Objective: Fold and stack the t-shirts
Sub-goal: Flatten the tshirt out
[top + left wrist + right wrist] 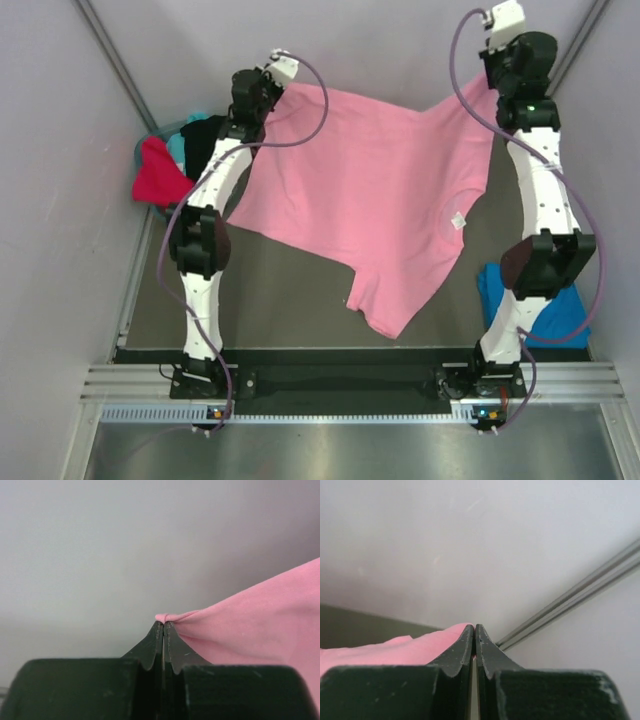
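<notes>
The left gripper (163, 623) and right gripper (474, 626) each pinch an edge of the pink tee (370, 190) between tightly closed fingers, the cloth stretched between the 2 pairs and sagging below them, apparently to spread it flat for folding.

T-shirts: five. One pink t-shirt (380, 190), one blue t-shirt (562, 322), one red t-shirt (155, 176), one teal t-shirt (178, 148), one black t-shirt (204, 142). Grippers: two, the left gripper (163, 625) and the right gripper (474, 629).

Dark table (290, 290) between pale walls (50, 300); a grey strip (580, 600), possibly a frame bar, crosses one.
</notes>
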Controlling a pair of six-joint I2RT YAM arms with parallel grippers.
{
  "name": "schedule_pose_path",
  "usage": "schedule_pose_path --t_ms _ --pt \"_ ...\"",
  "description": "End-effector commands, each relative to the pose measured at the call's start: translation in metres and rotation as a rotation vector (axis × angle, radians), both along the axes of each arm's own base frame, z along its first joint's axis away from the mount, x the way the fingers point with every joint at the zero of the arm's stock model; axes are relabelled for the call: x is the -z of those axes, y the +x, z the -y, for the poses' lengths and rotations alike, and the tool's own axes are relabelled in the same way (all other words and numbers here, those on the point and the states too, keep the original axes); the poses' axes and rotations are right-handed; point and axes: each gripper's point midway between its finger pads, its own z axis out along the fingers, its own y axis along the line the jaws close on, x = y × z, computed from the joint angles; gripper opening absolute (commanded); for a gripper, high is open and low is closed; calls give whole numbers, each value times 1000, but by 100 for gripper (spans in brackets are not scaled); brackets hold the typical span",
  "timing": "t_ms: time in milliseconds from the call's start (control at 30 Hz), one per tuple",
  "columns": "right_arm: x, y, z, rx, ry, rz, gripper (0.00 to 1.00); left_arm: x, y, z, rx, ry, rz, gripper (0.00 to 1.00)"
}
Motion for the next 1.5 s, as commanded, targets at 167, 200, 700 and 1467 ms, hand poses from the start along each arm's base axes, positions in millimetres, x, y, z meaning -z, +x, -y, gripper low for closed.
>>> schedule_pose_path --t_ms 167,200,700,1467 --pt "-164 -69 26 27 56 375 0 -182 -70 -26 -44 -101 234 7" --pt "-172 -73 26 23 56 395 0 -195 -78 -26 -37 -91 256 8" --pt "-221 -97 24 0 -22 529 0 -232 -114 -16 60 -109 274 0" --pt "-128 -56 14 -104 152 212 0 -146 -120 -17 52 -140 44 0"
